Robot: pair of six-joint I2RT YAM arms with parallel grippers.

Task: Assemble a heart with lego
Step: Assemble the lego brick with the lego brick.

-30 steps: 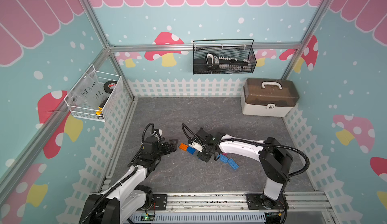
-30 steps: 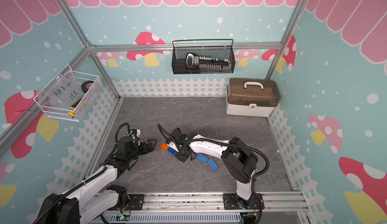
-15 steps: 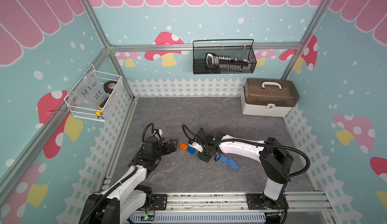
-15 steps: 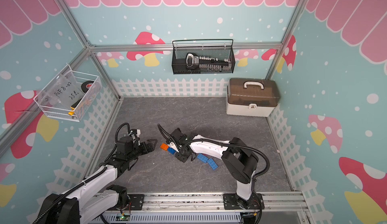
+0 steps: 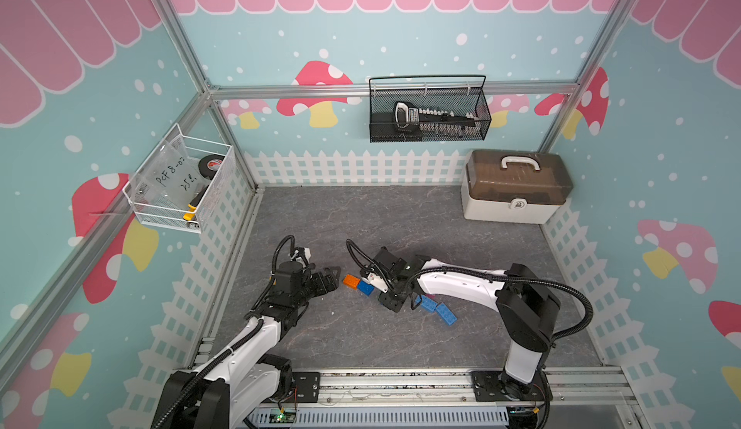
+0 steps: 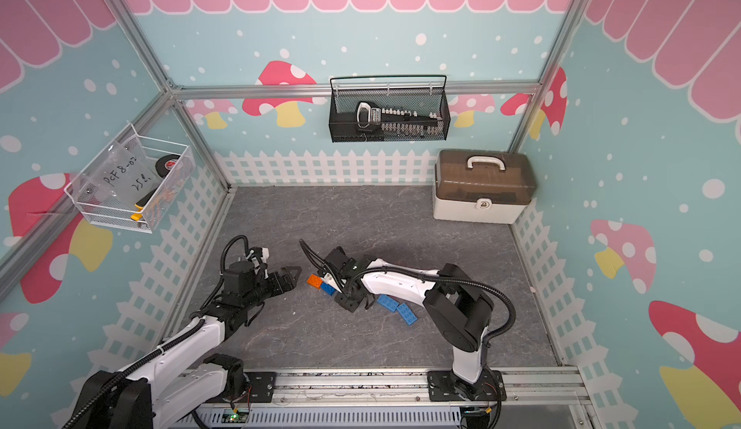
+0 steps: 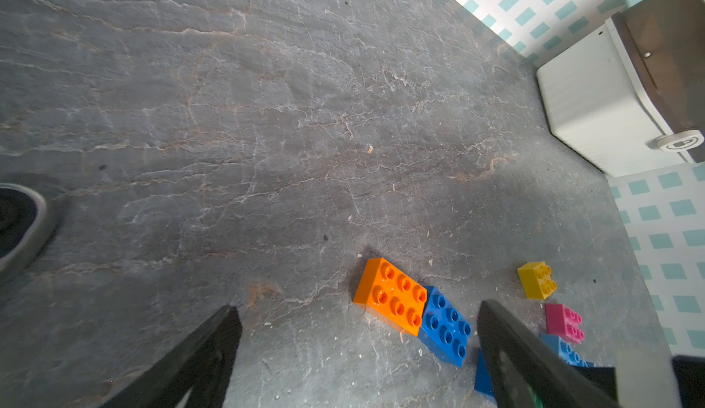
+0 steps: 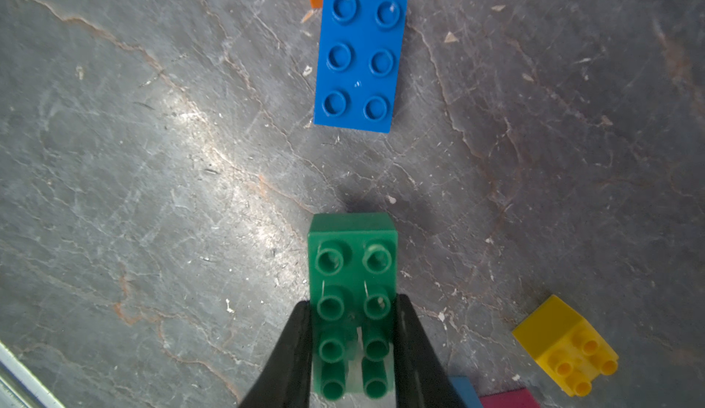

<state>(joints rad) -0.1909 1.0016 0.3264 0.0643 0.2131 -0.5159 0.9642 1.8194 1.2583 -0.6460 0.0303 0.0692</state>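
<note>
The lego lies as separate bricks on the grey floor; no joined heart is in view. An orange brick [image 5: 352, 281] and a dark blue brick [image 5: 365, 287] lie side by side, touching. My left gripper [image 5: 331, 278] stands open just left of them, its jaws empty in the left wrist view [image 7: 358, 308]. My right gripper [image 8: 353, 307] is shut on a green brick [image 8: 353, 249], studs facing the camera, held short of the dark blue brick [image 8: 358, 59]. Two light blue bricks [image 5: 428, 304] lie beside the right arm. A yellow brick [image 7: 537, 279] and a pink brick [image 7: 562, 322] lie nearby.
A white toolbox with a brown lid [image 5: 515, 186] stands at the back right. A black wire basket [image 5: 429, 114] hangs on the back wall and a white wire basket [image 5: 180, 182] on the left wall. A metal rail [image 5: 401, 383] runs along the front edge.
</note>
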